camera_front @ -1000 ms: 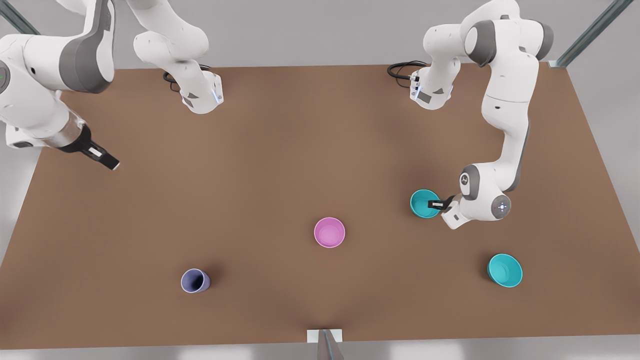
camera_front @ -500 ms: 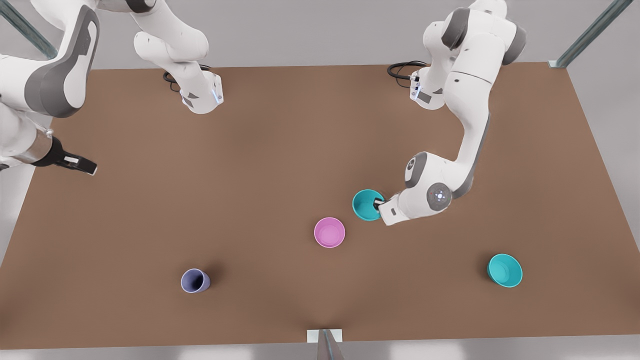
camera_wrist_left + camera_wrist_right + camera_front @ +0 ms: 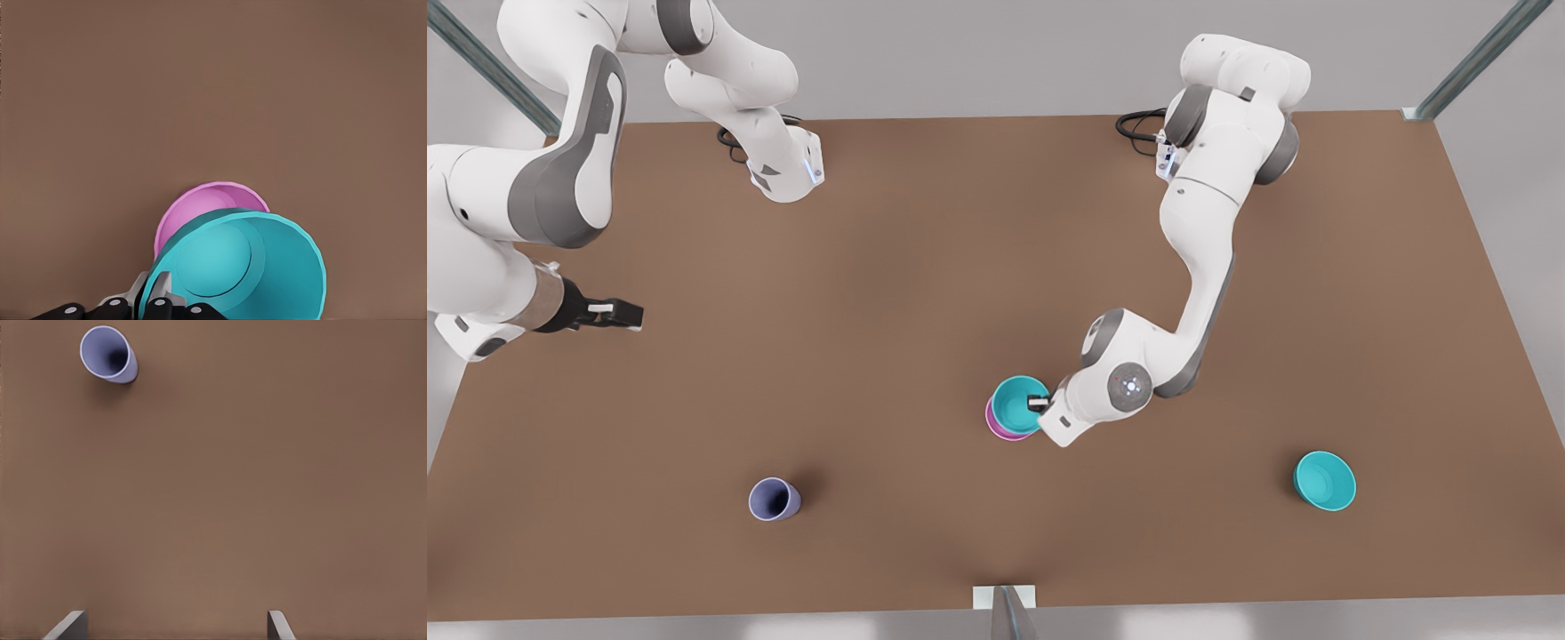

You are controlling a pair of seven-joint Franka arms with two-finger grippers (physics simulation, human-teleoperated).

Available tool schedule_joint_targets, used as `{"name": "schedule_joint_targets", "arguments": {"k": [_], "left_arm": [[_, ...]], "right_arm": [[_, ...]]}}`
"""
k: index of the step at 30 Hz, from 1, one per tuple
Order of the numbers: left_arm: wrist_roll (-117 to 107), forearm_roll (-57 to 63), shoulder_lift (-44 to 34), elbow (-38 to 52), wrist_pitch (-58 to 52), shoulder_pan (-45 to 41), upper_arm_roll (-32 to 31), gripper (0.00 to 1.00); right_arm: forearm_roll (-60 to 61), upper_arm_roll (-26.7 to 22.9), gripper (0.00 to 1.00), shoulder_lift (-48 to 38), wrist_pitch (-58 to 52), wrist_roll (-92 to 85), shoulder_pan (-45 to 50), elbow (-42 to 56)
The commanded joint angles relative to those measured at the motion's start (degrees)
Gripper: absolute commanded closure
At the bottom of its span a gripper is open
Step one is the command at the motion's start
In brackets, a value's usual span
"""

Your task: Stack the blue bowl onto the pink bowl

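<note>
Front view: left hand (image 3: 1039,403) grips blue bowl (image 3: 1017,404) over pink bowl (image 3: 996,425); right hand (image 3: 624,315) spread, idle

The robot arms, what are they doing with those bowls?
The left gripper is pinching the rim of the blue bowl and holding it right over the pink bowl, ready to stack it. It hasn't let go. The right gripper waits, open, near the table's edge at the front view's left. A second teal bowl and a lavender cup sit on the table, apart from everything.
</note>
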Motion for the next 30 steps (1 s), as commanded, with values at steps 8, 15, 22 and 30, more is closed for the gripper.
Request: {"name": "schedule_joint_targets", "arguments": {"k": [8, 15, 22, 30], "left_arm": [[-21.06, -0.4, 1.06, 0.02, 1.93, -0.51, -0.22, 0.79], [-21.15, -0.57, 1.59, -0.07, 1.84, -0.51, -0.83, 0.79], [-21.06, -0.48, 1.68, -0.24, 1.58, -0.51, -1.09, 0.79], [-16.58, 7.23, -12.02, -0.15, -24.86, 10.47, -0.66, 0.0]], "right_arm": [[0.33, 0.25, 0.0, 1.69, -0.65, -7.43, -0.2, 1.66], [-0.02, 0.51, 0.0, 2.57, -1.79, -8.22, 0.06, 2.37], [-0.02, 0.43, 0.0, 2.57, -1.79, -8.22, -0.03, 2.54], [-0.02, 0.43, 0.0, 2.57, -1.79, -8.22, -0.03, 2.46]]}}
